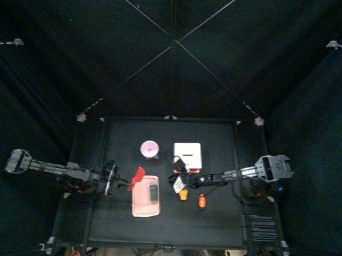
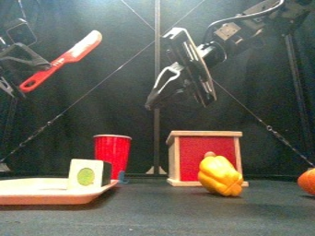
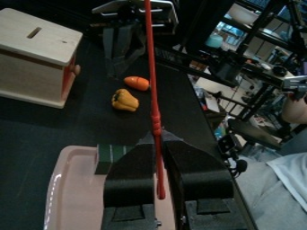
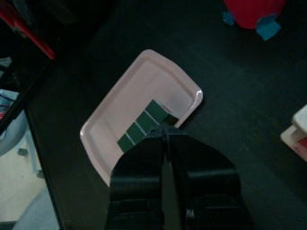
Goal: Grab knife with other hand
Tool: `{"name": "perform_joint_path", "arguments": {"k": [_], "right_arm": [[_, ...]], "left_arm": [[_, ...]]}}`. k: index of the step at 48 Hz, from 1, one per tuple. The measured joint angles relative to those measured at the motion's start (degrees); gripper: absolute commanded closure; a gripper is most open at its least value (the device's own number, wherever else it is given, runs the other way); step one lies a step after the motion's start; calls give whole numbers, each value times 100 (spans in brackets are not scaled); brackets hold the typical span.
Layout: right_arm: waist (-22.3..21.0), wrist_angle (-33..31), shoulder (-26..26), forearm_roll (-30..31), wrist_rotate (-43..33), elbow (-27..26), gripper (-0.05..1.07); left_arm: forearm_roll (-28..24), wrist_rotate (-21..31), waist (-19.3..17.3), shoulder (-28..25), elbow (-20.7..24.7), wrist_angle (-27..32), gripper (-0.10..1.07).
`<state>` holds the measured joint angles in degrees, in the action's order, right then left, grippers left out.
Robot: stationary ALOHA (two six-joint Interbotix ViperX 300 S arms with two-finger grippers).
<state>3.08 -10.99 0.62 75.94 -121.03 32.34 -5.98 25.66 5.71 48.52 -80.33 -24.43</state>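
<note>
A red knife (image 2: 68,55) hangs high above the table's left side, slanting up to the right. My left gripper (image 2: 25,72) is shut on its lower end. In the left wrist view the knife (image 3: 153,90) shows edge-on as a thin red line running out from between the jaws of that gripper (image 3: 157,142). My right gripper (image 2: 163,96) hangs above the table's middle, tilted down and to the left, well apart from the knife. In its own view its jaws (image 4: 168,142) stand shut with nothing between them, above the pink tray (image 4: 132,90).
On the table stand a red cup (image 2: 112,150), a red wooden box (image 2: 204,157), a yellow pepper (image 2: 219,175) and an orange thing (image 2: 307,182) at the right edge. The tray (image 2: 37,190) at front left carries a block with a green dot on its white face.
</note>
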Motion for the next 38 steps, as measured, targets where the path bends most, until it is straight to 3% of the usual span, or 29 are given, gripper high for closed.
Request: {"name": "perform_joint_path", "arguments": {"k": [11, 24, 38], "right_arm": [[-53, 105, 721, 431, 0, 70, 69], [-132, 413, 1195, 1661, -9, 53, 65], [-123, 439, 1195, 2329, 0, 44, 39]], "left_arm": [[0, -26, 9, -352, 281, 149, 59], [-53, -44, 26, -1222, 1002, 1767, 59], [-756, -114, 308, -1494, 1230, 2021, 59]]}}
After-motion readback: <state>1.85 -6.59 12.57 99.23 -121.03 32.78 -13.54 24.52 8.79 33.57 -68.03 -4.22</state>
